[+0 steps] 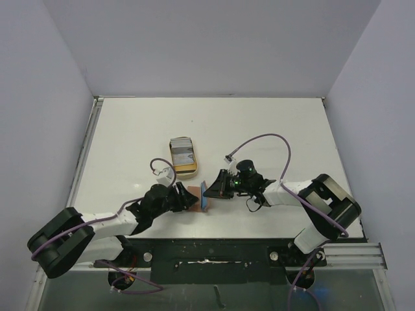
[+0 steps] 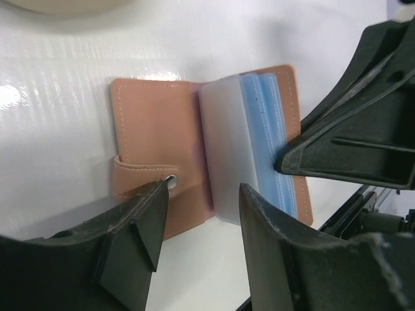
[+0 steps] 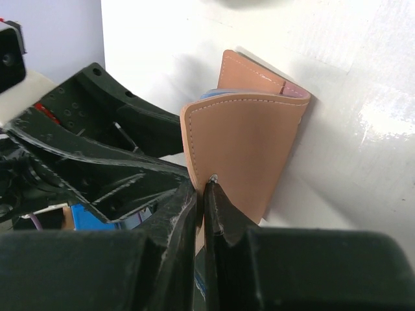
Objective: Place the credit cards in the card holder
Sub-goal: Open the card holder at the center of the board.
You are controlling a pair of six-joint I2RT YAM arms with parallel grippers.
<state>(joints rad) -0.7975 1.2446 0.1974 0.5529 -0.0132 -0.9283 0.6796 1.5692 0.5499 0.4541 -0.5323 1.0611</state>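
The brown card holder [image 1: 196,194] lies open between my two grippers. In the left wrist view its left cover [image 2: 155,139], with the snap tab, lies flat on the table, and pale grey and blue pocket leaves [image 2: 227,155] stand up from the spine. My right gripper [image 3: 204,186] is shut on the edge of the other cover [image 3: 243,149] and holds it upright. At the holder's near edge, my left gripper [image 2: 202,194] is open with that edge between its fingers. Credit cards [image 1: 183,154] lie in the tan tray [image 1: 174,162].
The tan oval tray stands just beyond the card holder, and its rim [image 2: 65,5] shows at the top of the left wrist view. The table's near edge with the black base rail [image 1: 214,256] is close behind both grippers. Grey walls enclose the table.
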